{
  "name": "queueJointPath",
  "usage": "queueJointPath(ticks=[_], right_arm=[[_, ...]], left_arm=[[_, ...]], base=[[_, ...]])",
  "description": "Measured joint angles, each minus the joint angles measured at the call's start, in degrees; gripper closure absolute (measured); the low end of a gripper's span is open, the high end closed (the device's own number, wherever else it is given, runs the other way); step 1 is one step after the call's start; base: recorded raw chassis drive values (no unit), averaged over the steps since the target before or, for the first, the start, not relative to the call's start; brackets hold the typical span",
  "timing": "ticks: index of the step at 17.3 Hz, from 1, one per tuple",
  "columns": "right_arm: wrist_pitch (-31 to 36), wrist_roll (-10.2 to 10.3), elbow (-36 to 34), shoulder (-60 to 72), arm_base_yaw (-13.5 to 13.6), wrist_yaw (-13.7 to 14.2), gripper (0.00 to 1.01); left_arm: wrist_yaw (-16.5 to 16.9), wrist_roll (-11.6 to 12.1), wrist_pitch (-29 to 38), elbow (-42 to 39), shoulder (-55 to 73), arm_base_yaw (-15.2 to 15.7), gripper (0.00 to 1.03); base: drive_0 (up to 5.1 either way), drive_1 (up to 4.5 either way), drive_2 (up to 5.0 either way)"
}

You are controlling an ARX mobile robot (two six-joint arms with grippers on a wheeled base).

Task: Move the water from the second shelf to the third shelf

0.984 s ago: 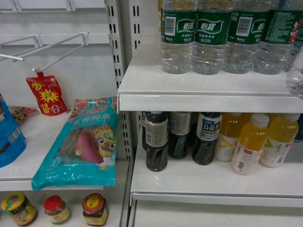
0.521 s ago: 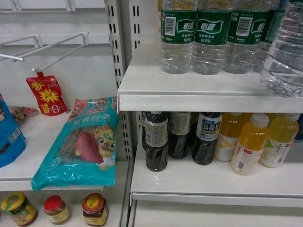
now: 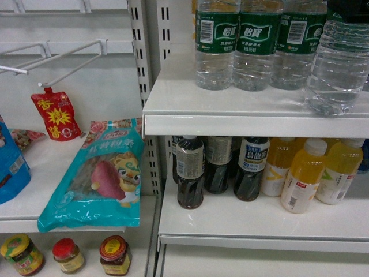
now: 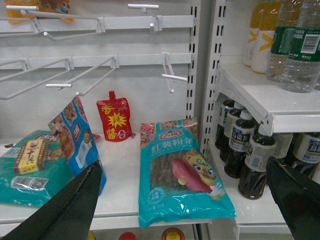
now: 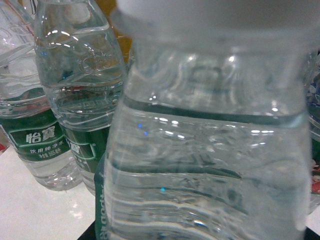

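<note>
I have the water (image 3: pixel 341 63) on my right arm's side, upright, its long axis vertical. In the head view its base sits at or just above the front edge of the upper shelf (image 3: pixel 230 124), near the right end, ahead of the row of green-label bottles (image 3: pixel 253 46). I cannot tell whether the base touches the shelf.

The right wrist view is filled by that bottle (image 5: pixel 210 150) from the shoulder down, with the pale cap at the top of the frame, so the camera is pressed close. I judge the right gripper is holding it around the body, at the label, but the fingers are only partly in view and I cannot confirm the grip.

The left gripper (image 4: pixel 185 200) hangs spread wide, well apart from the water, facing the left bay's shelf with the teal pouch (image 4: pixel 182 172) in front of it. The right arm is plainly the nearer one.

The shelf below (image 3: pixel 259 222) carries dark bottles (image 3: pixel 190 173) and orange drinks (image 3: pixel 302 176); bare space shows along its front edge. The drop from here would be straight down and inward.

Labels: the green bands read 怡寶 in white, with a barcode beside. The teal pouch reads 红薯粉条. The dark bottles' small print is too fine to read.
</note>
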State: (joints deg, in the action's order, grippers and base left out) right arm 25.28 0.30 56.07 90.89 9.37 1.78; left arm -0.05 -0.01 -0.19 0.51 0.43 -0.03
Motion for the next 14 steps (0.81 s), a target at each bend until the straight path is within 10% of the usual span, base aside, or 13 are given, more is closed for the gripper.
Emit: queueJointPath(ticks=[14], right_arm=[[-0.2,1.4,3.6,3.7,1.9,1.2,0.59]], left_arm=[[0.0,0.0,0.0,0.0,0.0,0.0,0.05]], base=[[0.0,0.00,0.0]])
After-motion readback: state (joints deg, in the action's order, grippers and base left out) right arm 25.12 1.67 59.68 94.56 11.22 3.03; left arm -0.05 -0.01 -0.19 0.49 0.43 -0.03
